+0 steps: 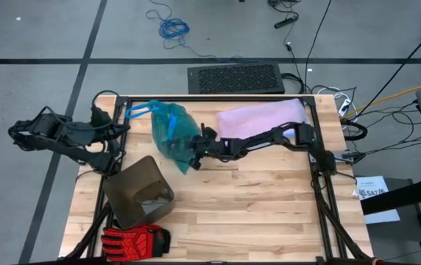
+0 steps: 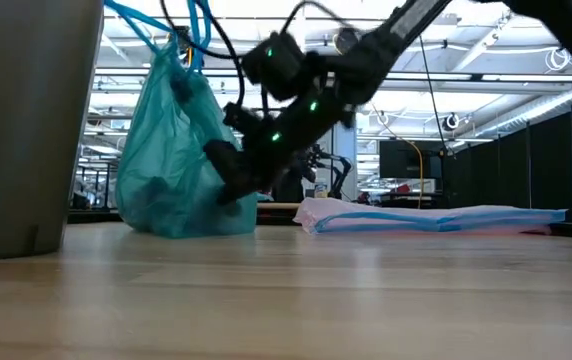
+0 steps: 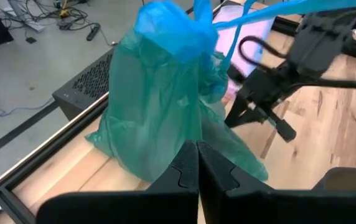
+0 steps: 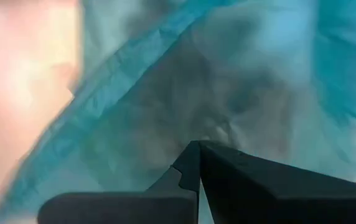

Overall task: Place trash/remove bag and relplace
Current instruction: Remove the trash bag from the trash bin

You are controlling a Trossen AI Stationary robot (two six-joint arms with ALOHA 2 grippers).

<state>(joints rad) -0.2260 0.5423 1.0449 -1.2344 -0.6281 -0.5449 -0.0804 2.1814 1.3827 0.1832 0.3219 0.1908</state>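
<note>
The right gripper [image 1: 193, 156], fingers clenched, is pressing against the teal bag [image 1: 172, 132] standing on the table [image 1: 255, 213]. The left gripper [image 3: 197, 163], fingers clenched, is waiting at the table's left edge.

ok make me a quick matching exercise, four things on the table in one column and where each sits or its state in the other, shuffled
Things:
1. teal bag
2. lilac bag
3. bin
4. red-and-black glove

Place or state:
A. lying flat at the far side of the table
B. at the table's near edge, next to the bin
C. bunched and standing, with the shut right pincer against it
D. standing upright, near the glove

Pairs: 1-C, 2-A, 3-D, 4-B
</note>
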